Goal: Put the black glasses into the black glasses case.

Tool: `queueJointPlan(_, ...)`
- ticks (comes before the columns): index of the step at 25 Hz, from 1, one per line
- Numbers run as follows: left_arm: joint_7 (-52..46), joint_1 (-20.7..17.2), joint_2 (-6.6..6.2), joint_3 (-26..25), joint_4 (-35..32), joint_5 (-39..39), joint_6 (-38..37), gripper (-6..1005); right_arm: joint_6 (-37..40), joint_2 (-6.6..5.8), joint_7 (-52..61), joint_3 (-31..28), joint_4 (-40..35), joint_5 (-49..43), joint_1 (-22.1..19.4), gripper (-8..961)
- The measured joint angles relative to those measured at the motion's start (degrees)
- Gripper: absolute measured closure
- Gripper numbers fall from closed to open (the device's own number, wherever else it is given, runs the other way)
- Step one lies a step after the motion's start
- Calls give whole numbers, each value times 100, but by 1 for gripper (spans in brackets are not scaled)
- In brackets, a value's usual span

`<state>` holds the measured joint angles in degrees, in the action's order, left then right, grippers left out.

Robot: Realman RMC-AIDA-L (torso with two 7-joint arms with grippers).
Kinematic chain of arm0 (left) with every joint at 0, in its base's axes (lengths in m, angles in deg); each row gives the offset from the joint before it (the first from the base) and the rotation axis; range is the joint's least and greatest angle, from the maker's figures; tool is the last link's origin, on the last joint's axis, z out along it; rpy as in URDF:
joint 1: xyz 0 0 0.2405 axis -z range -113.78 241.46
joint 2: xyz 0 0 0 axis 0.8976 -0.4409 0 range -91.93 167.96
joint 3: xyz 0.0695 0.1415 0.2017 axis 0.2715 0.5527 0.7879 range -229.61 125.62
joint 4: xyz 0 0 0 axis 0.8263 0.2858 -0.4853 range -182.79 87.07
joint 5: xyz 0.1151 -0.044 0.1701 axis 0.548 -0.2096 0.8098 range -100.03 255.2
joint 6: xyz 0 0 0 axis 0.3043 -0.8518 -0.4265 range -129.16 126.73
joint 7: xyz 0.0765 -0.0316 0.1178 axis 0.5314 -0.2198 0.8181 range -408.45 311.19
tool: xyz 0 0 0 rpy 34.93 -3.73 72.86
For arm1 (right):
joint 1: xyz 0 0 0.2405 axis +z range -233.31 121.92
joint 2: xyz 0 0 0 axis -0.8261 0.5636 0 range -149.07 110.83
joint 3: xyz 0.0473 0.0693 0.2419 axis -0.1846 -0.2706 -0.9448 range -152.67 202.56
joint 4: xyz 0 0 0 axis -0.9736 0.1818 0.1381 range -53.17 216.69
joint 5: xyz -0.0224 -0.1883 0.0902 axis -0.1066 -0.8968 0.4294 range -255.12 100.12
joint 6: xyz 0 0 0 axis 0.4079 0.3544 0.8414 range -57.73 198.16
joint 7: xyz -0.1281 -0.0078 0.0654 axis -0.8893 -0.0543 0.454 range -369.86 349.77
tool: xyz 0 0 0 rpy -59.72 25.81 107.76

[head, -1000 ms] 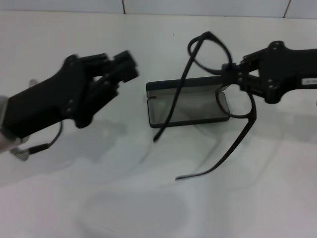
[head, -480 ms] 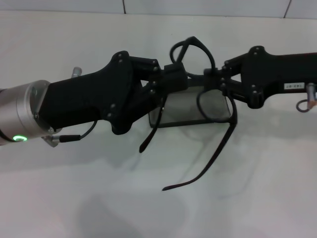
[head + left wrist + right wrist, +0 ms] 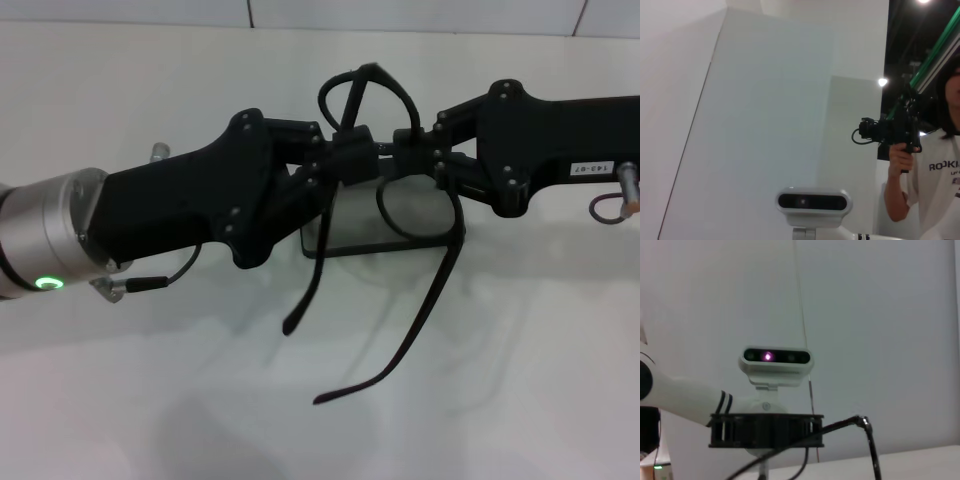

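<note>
Black glasses (image 3: 385, 175) hang above the black glasses case (image 3: 345, 238), pinched at the frame by my right gripper (image 3: 408, 152). My left gripper (image 3: 360, 160) has just swung in and now closes on one temple, so both arms can fold and lower them.

1. Supporting surface: a white table (image 3: 520, 380), seen in the head view.
2. Resting directly on it: the black glasses case (image 3: 345, 235), lying open, grey lining upward, near the table's middle and partly hidden.
3. Nothing else rests on it.
</note>
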<state>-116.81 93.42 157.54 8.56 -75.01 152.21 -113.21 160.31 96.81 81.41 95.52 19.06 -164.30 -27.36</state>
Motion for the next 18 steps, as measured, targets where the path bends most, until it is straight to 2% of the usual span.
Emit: queueJointPlan(18,129,-3,17,81,229,-3,-40,935,125,2,-393,107,744,391,135,883)
